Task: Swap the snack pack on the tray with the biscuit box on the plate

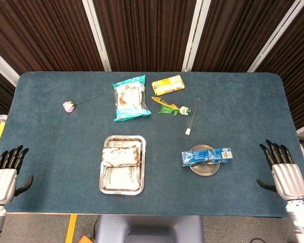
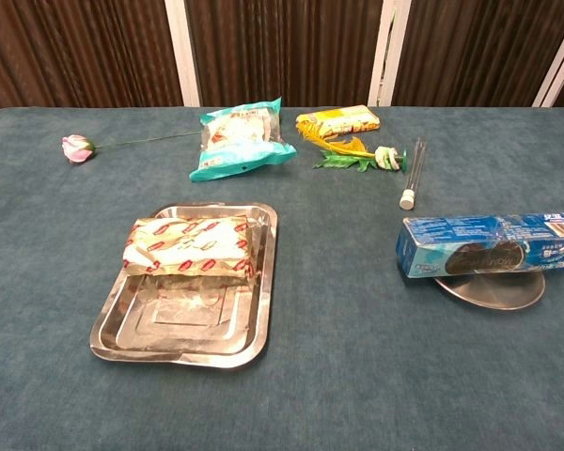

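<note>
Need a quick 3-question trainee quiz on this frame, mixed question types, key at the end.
1. True or false: the snack pack lies on the far part of the tray, leaving the near part bare.
2. What does the blue biscuit box rest on? A) the tray B) the plate C) the bare table
3. Fill in: in the head view, the left hand and right hand each hold ____.

Key
1. True.
2. B. The box overhangs the plate on both sides.
3. Nothing; both sit at the table's near corners with fingers apart, clear of every object.
</note>
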